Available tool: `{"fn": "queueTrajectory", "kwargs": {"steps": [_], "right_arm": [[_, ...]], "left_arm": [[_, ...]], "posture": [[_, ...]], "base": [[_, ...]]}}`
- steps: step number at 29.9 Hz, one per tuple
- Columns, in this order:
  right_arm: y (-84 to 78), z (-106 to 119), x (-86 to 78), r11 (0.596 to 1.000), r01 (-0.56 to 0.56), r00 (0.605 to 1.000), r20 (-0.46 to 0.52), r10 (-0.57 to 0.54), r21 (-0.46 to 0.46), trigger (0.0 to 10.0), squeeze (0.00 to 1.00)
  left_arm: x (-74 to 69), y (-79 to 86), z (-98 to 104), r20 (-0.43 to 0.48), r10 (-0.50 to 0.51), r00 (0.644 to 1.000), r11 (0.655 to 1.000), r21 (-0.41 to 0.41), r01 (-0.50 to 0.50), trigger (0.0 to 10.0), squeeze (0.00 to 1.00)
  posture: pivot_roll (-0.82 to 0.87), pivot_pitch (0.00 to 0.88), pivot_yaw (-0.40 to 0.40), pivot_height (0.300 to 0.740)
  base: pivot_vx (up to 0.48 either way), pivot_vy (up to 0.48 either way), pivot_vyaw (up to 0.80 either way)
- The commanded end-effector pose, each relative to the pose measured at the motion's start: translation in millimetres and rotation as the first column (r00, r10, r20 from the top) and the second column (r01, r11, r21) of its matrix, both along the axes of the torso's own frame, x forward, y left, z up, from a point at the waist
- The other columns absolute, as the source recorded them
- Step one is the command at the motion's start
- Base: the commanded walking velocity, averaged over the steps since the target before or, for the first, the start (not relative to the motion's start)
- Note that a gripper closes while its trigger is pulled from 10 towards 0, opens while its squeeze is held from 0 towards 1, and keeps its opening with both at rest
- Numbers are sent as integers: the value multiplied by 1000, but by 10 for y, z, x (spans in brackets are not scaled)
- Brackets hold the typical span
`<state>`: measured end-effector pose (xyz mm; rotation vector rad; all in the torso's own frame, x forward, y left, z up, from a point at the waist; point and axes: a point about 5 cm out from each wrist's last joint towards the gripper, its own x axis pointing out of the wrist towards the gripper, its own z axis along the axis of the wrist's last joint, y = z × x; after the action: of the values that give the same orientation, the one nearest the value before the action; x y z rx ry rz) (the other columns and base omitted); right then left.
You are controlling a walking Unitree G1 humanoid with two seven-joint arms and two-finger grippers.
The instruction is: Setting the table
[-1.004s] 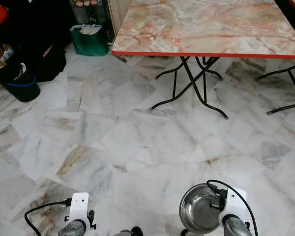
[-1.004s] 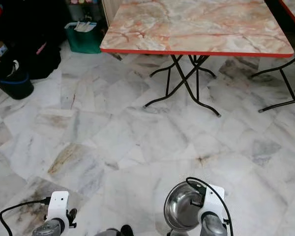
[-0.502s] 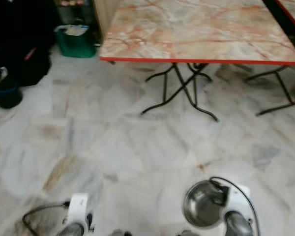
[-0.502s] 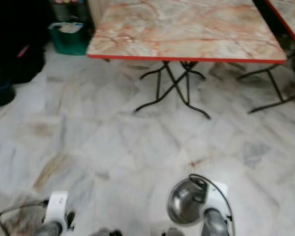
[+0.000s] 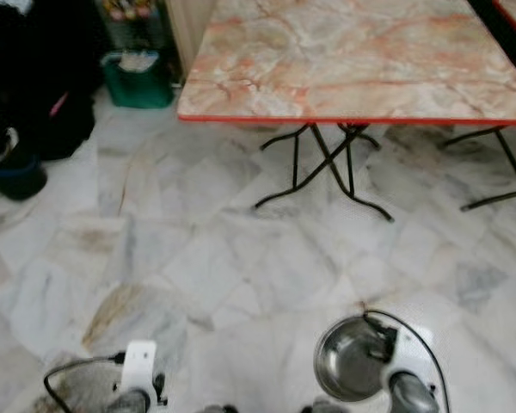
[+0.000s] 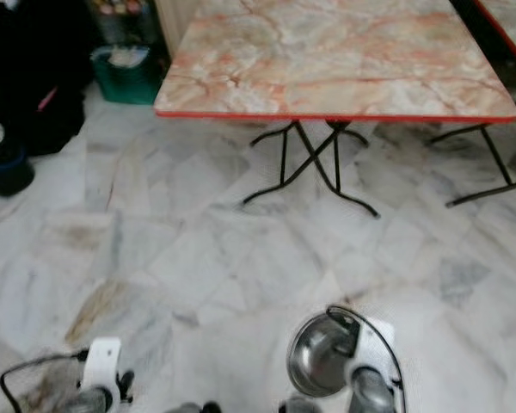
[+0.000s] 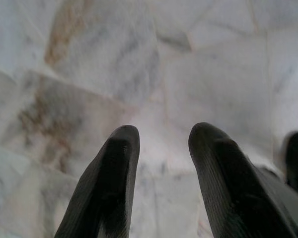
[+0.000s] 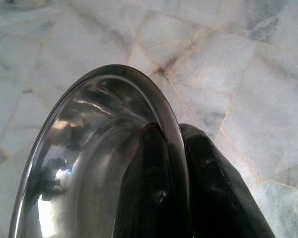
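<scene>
A folding table (image 5: 353, 60) with a pink marble-patterned top, a red edge and black crossed legs stands ahead of me. My right gripper (image 8: 175, 136) is shut on the rim of a shiny steel bowl (image 5: 348, 372), held low over the floor at my right. One finger sits inside the bowl (image 8: 89, 168), the other outside. My left gripper (image 7: 161, 136) hangs open over the marble floor with nothing between its fingers; its white wrist (image 5: 138, 366) sits low on my left.
A green bag (image 5: 138, 79), black bags (image 5: 56, 112) and a dark bucket (image 5: 15, 172) crowd the far left. A second table's legs (image 5: 499, 172) stand at the right. White marble floor (image 5: 215, 258) stretches between me and the table.
The whole view has shifted as I move; the table now sits a little lower and nearer in the picture. The bowl stays in my right gripper, and the left arm hangs as before.
</scene>
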<state>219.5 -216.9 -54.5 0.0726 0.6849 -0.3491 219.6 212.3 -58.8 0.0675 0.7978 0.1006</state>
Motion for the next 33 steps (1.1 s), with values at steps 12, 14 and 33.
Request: {"fn": "queueTrajectory", "kwargs": {"steps": [12, 14, 33], "right_arm": [[-78, -16, -56, 1000, 25, 1000, -8, -25, -4, 10000, 0], [-82, -13, -53, 1000, 26, 1000, -6, -26, -4, 10000, 0], [-270, 221, 170, 996, 43, 992, 125, -33, -83, 10000, 0]], "left_arm": [[-57, -60, -46, -17, -7, 1000, 1000, -11, 7, 10000, 0], [-46, -70, -41, -13, -9, 1000, 1000, -11, 9, 10000, 0], [4, -104, -14, 6, -20, 1000, 1000, -15, 20, 10000, 0]], "posture": [[-86, 193, 71, 740], [-86, 193, 71, 740], [-93, 191, 70, 740]], "base": [[363, 0, 0], [368, 0, 0], [401, 0, 0]]}}
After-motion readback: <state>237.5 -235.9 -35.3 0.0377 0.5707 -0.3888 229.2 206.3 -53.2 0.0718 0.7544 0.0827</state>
